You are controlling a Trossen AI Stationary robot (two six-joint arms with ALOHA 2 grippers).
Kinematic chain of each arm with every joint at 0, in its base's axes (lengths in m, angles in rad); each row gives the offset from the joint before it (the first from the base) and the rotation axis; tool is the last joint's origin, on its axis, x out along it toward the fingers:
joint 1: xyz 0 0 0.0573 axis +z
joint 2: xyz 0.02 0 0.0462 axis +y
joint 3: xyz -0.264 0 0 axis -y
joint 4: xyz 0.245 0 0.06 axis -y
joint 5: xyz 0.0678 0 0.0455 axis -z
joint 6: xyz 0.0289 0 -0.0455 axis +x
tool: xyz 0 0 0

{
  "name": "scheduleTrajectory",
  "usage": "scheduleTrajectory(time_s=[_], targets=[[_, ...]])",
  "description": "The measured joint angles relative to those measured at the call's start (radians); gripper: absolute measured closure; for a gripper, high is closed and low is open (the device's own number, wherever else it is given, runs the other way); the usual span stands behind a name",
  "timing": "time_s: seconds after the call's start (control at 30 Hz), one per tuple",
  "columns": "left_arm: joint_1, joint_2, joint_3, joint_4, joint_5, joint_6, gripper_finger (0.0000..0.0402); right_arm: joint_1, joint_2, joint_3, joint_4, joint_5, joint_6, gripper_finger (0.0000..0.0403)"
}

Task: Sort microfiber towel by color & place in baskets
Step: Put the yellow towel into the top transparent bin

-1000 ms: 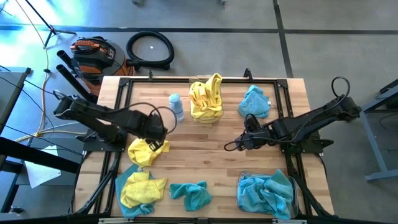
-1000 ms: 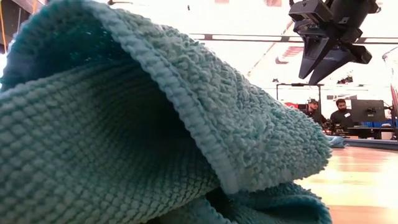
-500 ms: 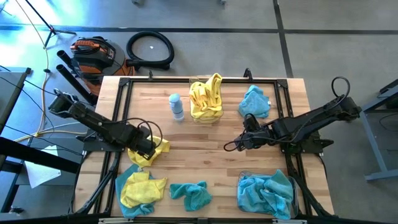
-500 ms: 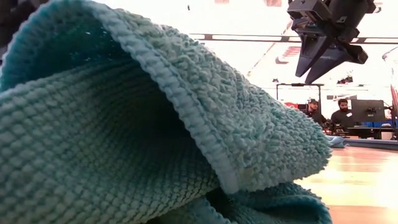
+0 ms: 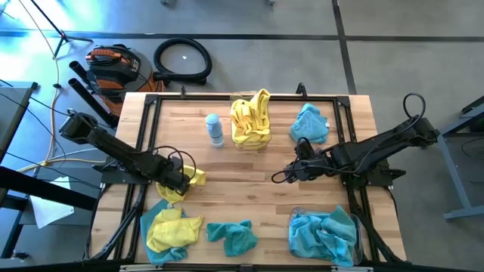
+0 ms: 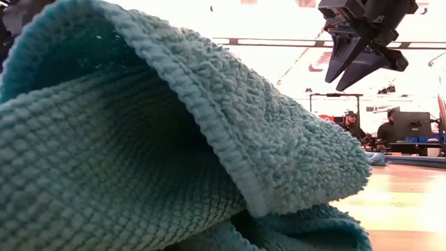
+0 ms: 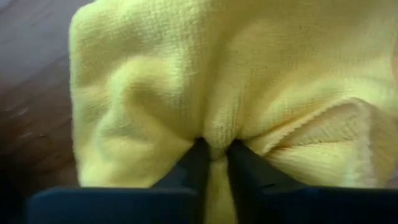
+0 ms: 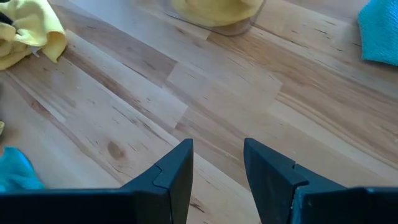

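The left gripper (image 5: pixel 180 183) was down on a crumpled bright yellow microfiber towel (image 5: pixel 190 179) at the left side of the wooden bench (image 5: pixel 257 170). In the left wrist view its two dark fingers (image 7: pixel 198 163) stood close together with a fold of that soft yellow cloth (image 7: pixel 217 87) pinched between them, so the jaws were clenched on the towel. The rest of the cloth bulged out past the fingertips and lay on the wood.

The right gripper (image 5: pixel 290 173) hung over bare wood near the middle of the bench. Its jaws were spread apart with nothing between them, and only the planks showed in the gap in the right wrist view (image 8: pixel 217 165).

At the far middle stood a clear plastic basket (image 5: pixel 250 141) stuffed with yellow towels (image 5: pixel 251 115). A small white-and-blue bottle (image 5: pixel 215 129) stood just to its left. A teal-blue towel (image 5: pixel 309 123) lay loose at the far right. At the near right, a second clear basket (image 5: pixel 356 227) held a heap of teal-blue towels (image 5: pixel 321 233). Near the left front, a yellow towel (image 5: pixel 172 227) lay on a blue one, and another teal-blue towel (image 5: pixel 232 235) lay just to the right of them. That cloth filled most of the low view (image 6: pixel 160 146).
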Motion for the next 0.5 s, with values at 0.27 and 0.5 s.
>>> scheduleTrajectory(time_s=[0.27, 0.5], targets=[[0.011, -0.055, 0.179, -0.065, -0.092, 0.137, 0.0398, 0.0, 0.0, 0.0, 0.051, 0.021, -0.058, 0.0266], [0.064, -0.076, 0.405, -0.065, -0.161, 0.337, 0.04, 0.0, 0.0, 0.0, 0.295, 0.156, -0.3, 0.0266]])
